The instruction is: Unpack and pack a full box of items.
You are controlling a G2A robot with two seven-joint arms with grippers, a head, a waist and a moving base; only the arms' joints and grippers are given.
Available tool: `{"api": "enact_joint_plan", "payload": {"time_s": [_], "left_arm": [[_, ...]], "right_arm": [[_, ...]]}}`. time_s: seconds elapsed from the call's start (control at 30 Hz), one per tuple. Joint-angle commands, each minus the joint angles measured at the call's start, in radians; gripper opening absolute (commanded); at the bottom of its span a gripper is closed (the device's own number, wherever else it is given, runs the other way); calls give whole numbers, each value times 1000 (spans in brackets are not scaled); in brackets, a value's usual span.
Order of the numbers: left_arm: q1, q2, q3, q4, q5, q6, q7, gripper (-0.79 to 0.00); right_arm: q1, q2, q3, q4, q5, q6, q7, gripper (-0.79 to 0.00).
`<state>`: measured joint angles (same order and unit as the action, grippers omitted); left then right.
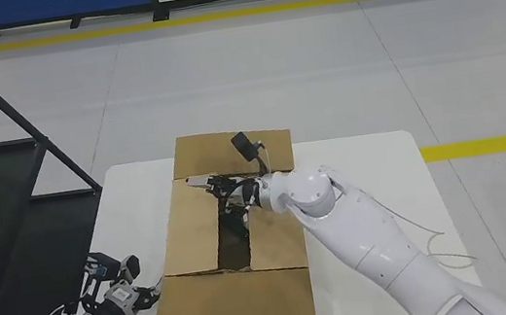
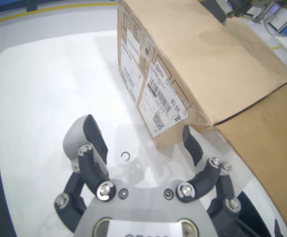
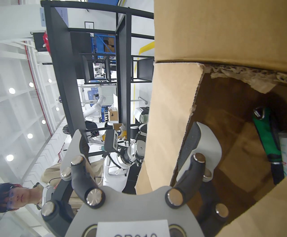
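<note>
Opening the box flap [image 3: 170, 112]: right gripper [image 3: 139, 145] spread astride it, unclamped; left gripper [image 2: 143, 139] spread, empty. Next, probably: pinch, fold outward.

The box [image 1: 237, 248] is set at the middle of the surface [image 1: 374, 179]. Its flaps are spread toward 12 and 6 o'clock, and the opening is flanked by others at 9 and 3 o'clock. The right gripper [image 1: 221, 190] is held at the opening's 12 o'clock end, where a flap [image 3: 170, 107] is straddled by its fingers [image 3: 203, 143], one within the box and one outside. A tool [image 3: 268, 137] is seen inside the box. The left gripper [image 1: 121, 293] is placed at the box's 8 o'clock, just beside a corner. A clip [image 2: 125, 156] lies on the surface between its spread fingers.
</note>
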<state>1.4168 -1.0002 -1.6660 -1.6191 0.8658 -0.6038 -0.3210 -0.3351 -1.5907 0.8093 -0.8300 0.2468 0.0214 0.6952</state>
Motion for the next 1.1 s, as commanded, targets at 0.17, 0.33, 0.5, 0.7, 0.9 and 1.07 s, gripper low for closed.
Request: {"api": "enact_joint_plan", "payload": {"time_s": [0.17, 0.33, 0.5, 0.7, 0.9, 1.07], "left_arm": [[5, 1, 3, -6, -5, 2, 3, 0], [10, 2, 8, -11, -6, -3, 4, 0], [13, 3, 10, -17, -6, -3, 5, 0], [19, 6, -21, -1, -25, 5, 17, 0], [34, 12, -87, 52, -67, 12, 38, 0], [65, 17, -152, 82, -123, 9, 44, 0]], "right_arm": [[-4, -7, 24, -26, 40, -44, 10, 0], [-20, -13, 37, -60, 71, -85, 12, 0], [-34, -27, 40, -91, 118, -106, -9, 0], [-33, -38, 28, -94, 137, -104, -9, 0], [-33, -38, 28, -94, 137, -104, -9, 0], [-47, -38, 32, -107, 143, -111, -21, 0]]}}
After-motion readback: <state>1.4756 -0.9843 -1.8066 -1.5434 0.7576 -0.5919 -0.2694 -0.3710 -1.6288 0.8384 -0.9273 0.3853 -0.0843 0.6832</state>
